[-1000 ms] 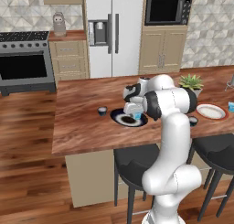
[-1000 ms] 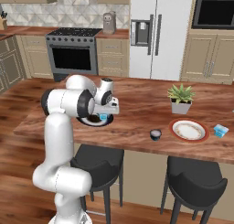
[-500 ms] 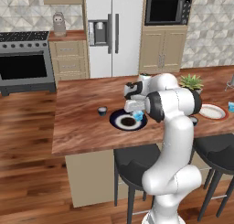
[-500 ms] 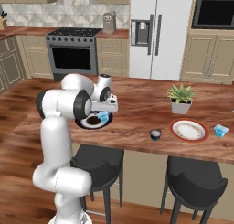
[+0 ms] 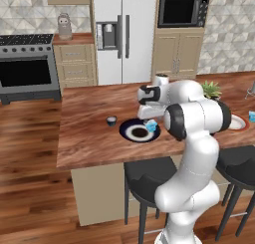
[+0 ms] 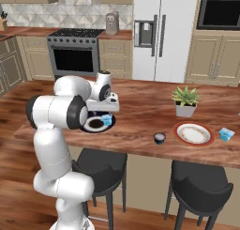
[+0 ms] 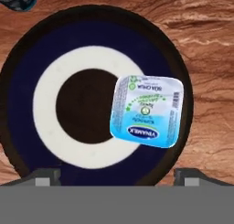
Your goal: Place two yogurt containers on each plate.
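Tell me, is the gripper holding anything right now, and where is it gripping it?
Nothing is held. The gripper is open above the navy plate, and the light blue yogurt cup lies free on the plate below the spread fingertips.

The counter [image 5: 94,143] is a long island with a brown wooden top. Directly on it lies a dark navy plate [image 5: 130,135] with a white ring, near the front edge. A dark round cup [image 5: 111,120] stands just beside this plate, apart from it. Farther along the counter there is a second dark round cup [image 6: 160,138], and next to it a red-rimmed plate [image 6: 193,134] with a cream centre. A light blue cup [image 6: 227,134] lies just beyond that plate. A small potted plant [image 6: 185,100] stands behind it.
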You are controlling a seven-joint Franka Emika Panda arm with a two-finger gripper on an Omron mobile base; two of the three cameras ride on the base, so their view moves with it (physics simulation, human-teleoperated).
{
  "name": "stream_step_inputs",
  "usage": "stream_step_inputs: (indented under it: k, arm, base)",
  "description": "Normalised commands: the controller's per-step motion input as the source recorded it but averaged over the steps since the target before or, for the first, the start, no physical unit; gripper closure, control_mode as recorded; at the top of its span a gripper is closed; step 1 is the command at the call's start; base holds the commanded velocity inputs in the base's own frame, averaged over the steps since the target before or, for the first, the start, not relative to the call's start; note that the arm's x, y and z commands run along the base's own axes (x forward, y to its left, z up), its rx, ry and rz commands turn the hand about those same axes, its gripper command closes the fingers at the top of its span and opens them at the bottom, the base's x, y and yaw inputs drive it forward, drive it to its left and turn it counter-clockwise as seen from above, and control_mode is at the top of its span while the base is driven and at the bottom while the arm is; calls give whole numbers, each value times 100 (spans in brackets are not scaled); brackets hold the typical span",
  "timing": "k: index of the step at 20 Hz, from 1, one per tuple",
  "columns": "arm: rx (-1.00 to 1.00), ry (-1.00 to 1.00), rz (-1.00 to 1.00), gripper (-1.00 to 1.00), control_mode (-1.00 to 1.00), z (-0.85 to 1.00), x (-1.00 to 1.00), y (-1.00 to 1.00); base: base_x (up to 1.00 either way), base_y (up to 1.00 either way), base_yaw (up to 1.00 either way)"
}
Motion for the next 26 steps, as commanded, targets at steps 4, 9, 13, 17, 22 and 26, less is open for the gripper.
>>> stream_step_inputs:
  k: [4, 9, 13, 17, 22, 26]
  arm:
    - [-1, -4, 0, -100, -100, 36, -28, 0]
    - [0, -3, 0, -100, -100, 39, -6, 24]
    - [0, -1, 6, -100, -100, 17, 6, 61]
    - [0, 0, 11, -100, -100, 6, 18, 64]
    - [1, 0, 11, -100, -100, 0, 24, 62]
    - [2, 0, 12, -100, -100, 0, 34, 61]
  base:
    - [0, 0, 0]
    - [0, 0, 0]
    - [0, 0, 0]
    - [0, 0, 0]
    - [0, 0, 0]
    - [0, 0, 0]
